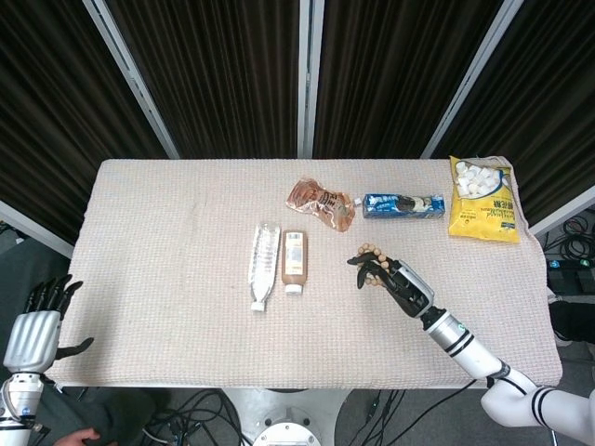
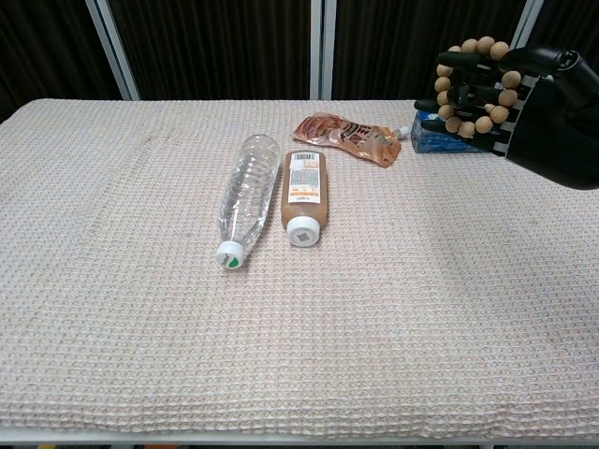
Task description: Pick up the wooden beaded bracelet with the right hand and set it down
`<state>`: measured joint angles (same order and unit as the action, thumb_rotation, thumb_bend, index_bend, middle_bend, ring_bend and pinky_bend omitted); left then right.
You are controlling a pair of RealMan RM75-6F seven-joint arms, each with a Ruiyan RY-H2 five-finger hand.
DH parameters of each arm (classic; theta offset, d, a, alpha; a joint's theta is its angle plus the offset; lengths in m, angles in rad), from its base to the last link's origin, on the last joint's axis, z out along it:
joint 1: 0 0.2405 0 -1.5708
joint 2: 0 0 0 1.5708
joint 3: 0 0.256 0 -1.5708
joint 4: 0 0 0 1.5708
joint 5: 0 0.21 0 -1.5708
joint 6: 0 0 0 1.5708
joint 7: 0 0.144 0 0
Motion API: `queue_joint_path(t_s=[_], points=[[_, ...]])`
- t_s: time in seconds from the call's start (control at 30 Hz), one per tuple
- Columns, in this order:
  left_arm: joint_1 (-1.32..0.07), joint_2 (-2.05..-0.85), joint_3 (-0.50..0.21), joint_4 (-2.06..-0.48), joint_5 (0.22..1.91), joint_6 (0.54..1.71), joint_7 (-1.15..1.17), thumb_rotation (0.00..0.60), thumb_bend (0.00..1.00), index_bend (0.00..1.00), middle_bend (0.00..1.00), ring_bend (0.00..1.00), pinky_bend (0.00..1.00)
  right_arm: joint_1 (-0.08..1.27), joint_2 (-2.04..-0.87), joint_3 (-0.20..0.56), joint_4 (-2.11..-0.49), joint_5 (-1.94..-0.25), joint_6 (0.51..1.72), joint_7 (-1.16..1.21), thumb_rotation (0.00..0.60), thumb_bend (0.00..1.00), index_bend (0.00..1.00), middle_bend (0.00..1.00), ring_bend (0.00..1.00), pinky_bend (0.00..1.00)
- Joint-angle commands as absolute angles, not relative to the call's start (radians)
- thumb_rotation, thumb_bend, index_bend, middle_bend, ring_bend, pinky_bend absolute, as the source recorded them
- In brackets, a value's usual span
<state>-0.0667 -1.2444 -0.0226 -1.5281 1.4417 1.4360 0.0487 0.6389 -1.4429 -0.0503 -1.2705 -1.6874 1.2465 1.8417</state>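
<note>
Above the cloth, right hand (image 2: 538,98) grips bracelet (image 2: 473,86) aloft

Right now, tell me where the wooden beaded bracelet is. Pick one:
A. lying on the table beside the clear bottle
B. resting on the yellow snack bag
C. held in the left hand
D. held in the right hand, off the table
D: the chest view shows the wooden beaded bracelet looped over the fingers of the right hand, raised above the table.

Bright, even overhead light, faint soft shadows, sharp focus, dark curtains behind, no glare.
</note>
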Motion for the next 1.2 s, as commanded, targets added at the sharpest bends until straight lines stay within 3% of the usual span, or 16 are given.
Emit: queue_joint_path(t_s=[0.03, 0.27, 0.43, 0.6, 0.7, 0.9, 1.2], points=[[-0.067, -1.244, -0.023, -1.528, 1.438, 1.434, 0.05, 0.6, 0.0, 0.14, 0.06, 0.0, 0.0, 0.64, -1.456, -0.05, -1.256, -1.688, 1.252, 1.819, 0.191, 0.72, 0.34, 0.52, 0.14, 0.0], [-0.07, -1.244, -0.023, -1.528, 1.432, 1.424, 0.051, 0.6, 0.0, 0.14, 0.06, 0.0, 0.0, 0.647, -1.466, -0.047, -1.253, -1.676, 1.235, 1.8, 0.127, 0.66, 0.34, 0.52, 0.14, 0.0], [-0.068, -1.244, -0.023, -1.526, 1.427, 1.422, 0.046, 0.6, 0.0, 0.14, 0.06, 0.0, 0.0, 0.648, -1.472, -0.05, -1.249, -1.68, 1.24, 1.81, 0.13, 0.69, 0.36, 0.52, 0.14, 0.0], [-0.068, -1.244, -0.022, -1.525, 1.428, 1.421, 0.045, 0.6, 0.0, 0.14, 0.06, 0.0, 0.0, 0.649, -1.475, -0.052, -1.248, -1.679, 1.239, 1.8, 0.138, 0.63, 0.46, 0.53, 0.15, 0.0], [-0.068, -1.245, -0.022, -1.524, 1.429, 1.422, 0.044, 0.6, 0.0, 0.14, 0.06, 0.0, 0.0, 0.647, -1.474, -0.049, -1.25, -1.676, 1.245, 1.811, 0.153, 0.69, 0.47, 0.53, 0.15, 0.0], [-0.068, -1.245, -0.022, -1.523, 1.43, 1.424, 0.043, 0.6, 0.0, 0.14, 0.06, 0.0, 0.0, 0.649, -1.461, -0.044, -1.258, -1.678, 1.261, 1.844, 0.178, 0.97, 0.48, 0.54, 0.15, 0.0], [-0.07, -1.246, -0.023, -1.523, 1.43, 1.422, 0.042, 0.6, 0.0, 0.14, 0.06, 0.0, 0.0, 0.647, -1.44, -0.038, -1.261, -1.677, 1.28, 1.869, 0.227, 1.0, 0.42, 0.54, 0.15, 0.0]])
